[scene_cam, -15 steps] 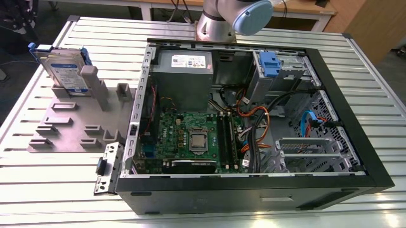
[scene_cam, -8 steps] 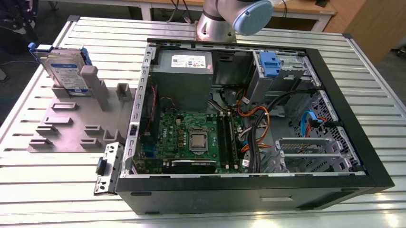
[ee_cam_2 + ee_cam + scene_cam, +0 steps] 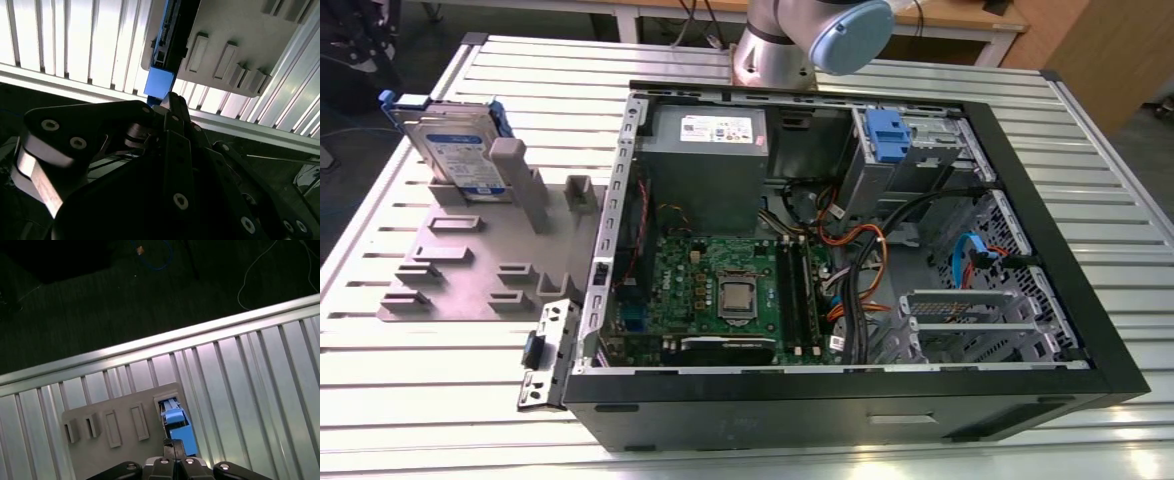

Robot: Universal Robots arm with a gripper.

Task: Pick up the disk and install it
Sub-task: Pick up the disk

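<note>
While one disk (image 3: 458,150) stands in one holder (image 3: 470,272), the tool (image 3: 173,443) hangs closed.

The disk (image 3: 454,150) is a flat silver-grey hard drive with a white-and-blue label. A blue plastic carrier frames it, and the carrier's tabs stick out at the drive's upper corners. It stands upright on edge in a slot at one end of the grey holder (image 3: 480,260). The holder sits on the slatted worktop (image 3: 400,400) at the exterior view's left, outside the open computer case (image 3: 1067,330). In the second wrist view the disk shows edge-on with one blue tab (image 3: 160,82) nearest. In the first wrist view the blue carrier (image 3: 175,422) rises from the holder's slot.
</note>
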